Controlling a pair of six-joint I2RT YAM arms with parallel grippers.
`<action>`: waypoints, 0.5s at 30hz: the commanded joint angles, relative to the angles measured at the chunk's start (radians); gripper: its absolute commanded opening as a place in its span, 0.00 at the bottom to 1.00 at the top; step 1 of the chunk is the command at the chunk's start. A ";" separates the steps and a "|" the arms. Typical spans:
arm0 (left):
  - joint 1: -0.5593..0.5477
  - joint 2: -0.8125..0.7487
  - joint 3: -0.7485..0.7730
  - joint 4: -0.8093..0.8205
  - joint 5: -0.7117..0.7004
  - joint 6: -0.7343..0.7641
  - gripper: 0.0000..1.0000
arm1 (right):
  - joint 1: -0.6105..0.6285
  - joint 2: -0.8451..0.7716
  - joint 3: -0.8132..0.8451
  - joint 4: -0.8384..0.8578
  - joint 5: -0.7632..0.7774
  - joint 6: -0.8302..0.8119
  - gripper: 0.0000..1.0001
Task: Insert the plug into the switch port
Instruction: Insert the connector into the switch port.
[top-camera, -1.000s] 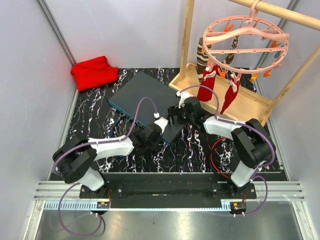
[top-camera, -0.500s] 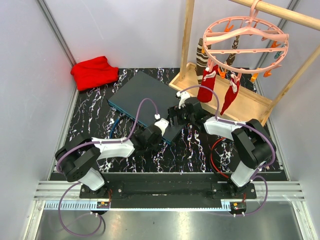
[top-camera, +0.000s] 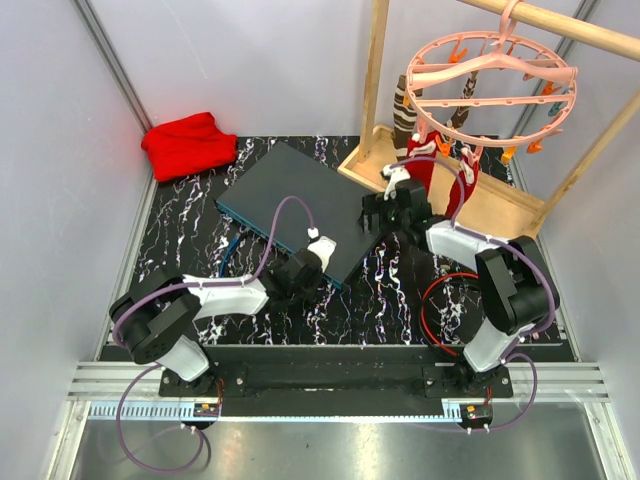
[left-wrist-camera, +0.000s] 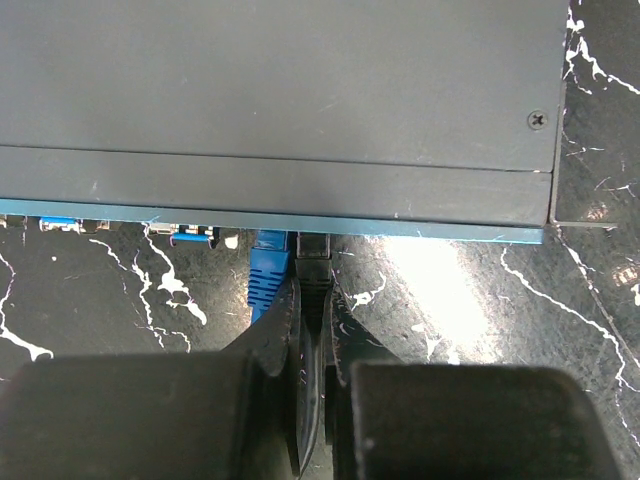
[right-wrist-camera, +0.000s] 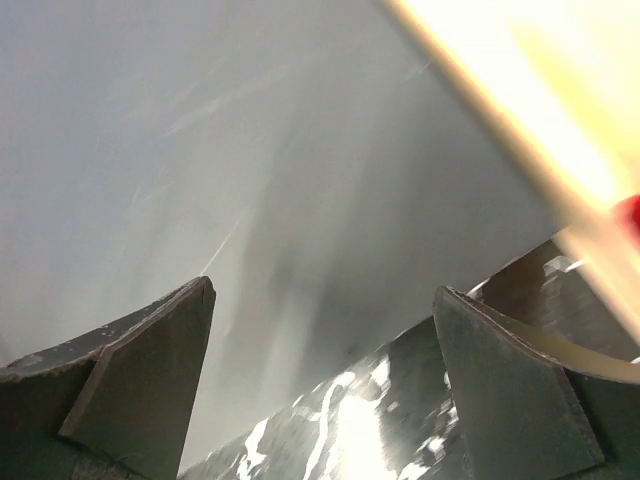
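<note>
The switch (top-camera: 292, 195) is a flat dark grey box with a teal front edge (left-wrist-camera: 400, 226), lying on the black marbled table. My left gripper (top-camera: 300, 272) is at that front edge, shut on a black plug (left-wrist-camera: 313, 265) whose tip meets a port. A blue plug (left-wrist-camera: 269, 265) sits in the port just to the left. My right gripper (top-camera: 385, 208) is open and empty, lifted off the switch's right corner, near the wooden tray. In the right wrist view its fingers (right-wrist-camera: 150, 350) frame the grey wall and the table.
A wooden tray (top-camera: 500, 205) with a rack, a pink hanger (top-camera: 490, 70) and red socks (top-camera: 425, 160) stands at the back right. A red cloth (top-camera: 188, 143) lies at the back left. A red cable (top-camera: 440, 315) loops by the right arm's base. A blue cable (top-camera: 232, 250) runs left of the switch.
My right gripper has moved up and right from the switch's right corner toward the wooden tray. My left gripper has stayed at the front edge with the plug.
</note>
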 joint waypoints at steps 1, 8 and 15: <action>0.056 0.027 0.063 0.280 -0.036 0.014 0.00 | -0.024 0.036 0.094 -0.004 0.036 -0.053 1.00; 0.064 0.037 0.081 0.302 -0.028 0.029 0.00 | -0.060 0.154 0.211 -0.030 0.048 -0.105 1.00; 0.070 0.041 0.081 0.302 -0.013 0.032 0.00 | -0.081 0.233 0.306 -0.092 0.018 -0.168 1.00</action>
